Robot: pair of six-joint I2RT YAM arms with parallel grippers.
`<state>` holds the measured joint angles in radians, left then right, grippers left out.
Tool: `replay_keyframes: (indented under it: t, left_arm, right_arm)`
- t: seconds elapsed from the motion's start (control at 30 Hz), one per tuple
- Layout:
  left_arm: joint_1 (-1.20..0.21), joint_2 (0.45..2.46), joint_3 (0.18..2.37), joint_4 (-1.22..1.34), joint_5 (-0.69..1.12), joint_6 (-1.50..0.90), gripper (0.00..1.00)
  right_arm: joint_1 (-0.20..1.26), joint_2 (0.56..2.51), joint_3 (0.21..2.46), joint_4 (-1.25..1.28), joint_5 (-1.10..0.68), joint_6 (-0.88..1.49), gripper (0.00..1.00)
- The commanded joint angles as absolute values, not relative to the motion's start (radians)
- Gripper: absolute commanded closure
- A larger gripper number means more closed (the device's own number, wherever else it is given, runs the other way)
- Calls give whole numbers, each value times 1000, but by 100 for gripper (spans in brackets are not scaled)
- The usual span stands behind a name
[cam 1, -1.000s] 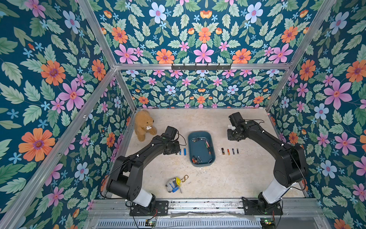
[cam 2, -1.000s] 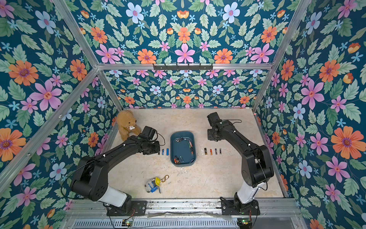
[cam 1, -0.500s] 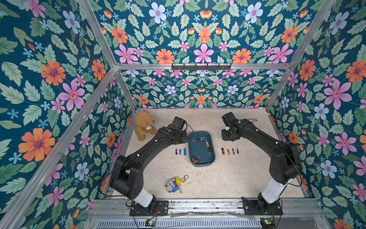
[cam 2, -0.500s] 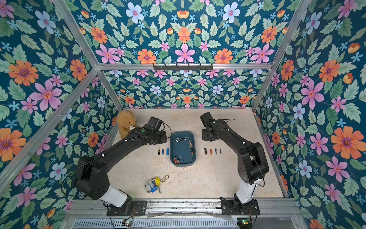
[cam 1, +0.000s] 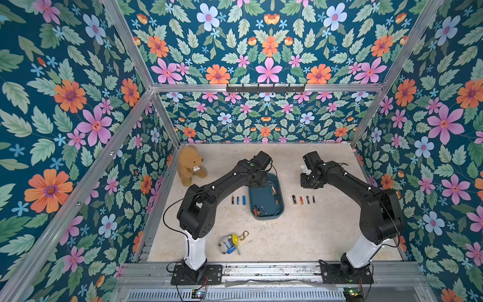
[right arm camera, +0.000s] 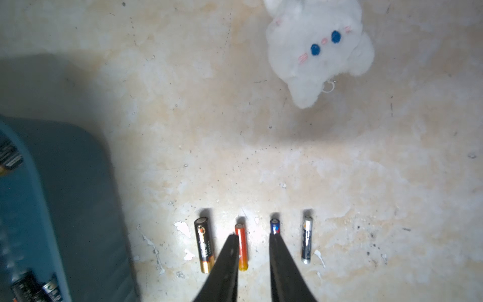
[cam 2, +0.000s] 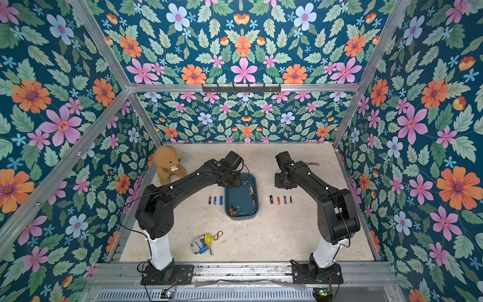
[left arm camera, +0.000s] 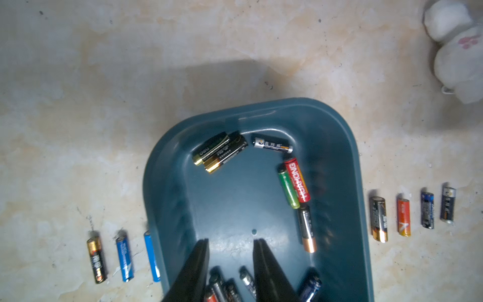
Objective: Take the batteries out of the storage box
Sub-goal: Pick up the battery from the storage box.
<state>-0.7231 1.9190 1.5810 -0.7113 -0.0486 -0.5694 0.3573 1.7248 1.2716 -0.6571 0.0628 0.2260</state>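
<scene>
While the left gripper hangs over the mid-table storage box, fingers slightly spread and empty, the right gripper, parted and empty too, hovers by four batteries lined up right of the box, more lying inside.

Both top views look down from high at the front onto the whole table. Both wrist cameras look down from close above, sharing the storage box and the row of four batteries.
</scene>
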Motion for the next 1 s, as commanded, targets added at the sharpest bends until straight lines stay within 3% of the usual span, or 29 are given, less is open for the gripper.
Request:
replay_keyframes:
  t: [0.0, 0.43, 0.97]
  left_arm:
    - [-752, 1952, 1598, -709, -8, -600, 64]
    - [-830, 2036, 1528, -527, 92, -689, 60]
    - [-838, 2078, 1504, -520, 70, -699, 61]
  right_arm:
    - [345, 1712, 1260, -637, 42, 204, 73]
    - [333, 1694, 1248, -637, 32, 198, 73]
    - [325, 1685, 1243, -641, 28, 192, 73]
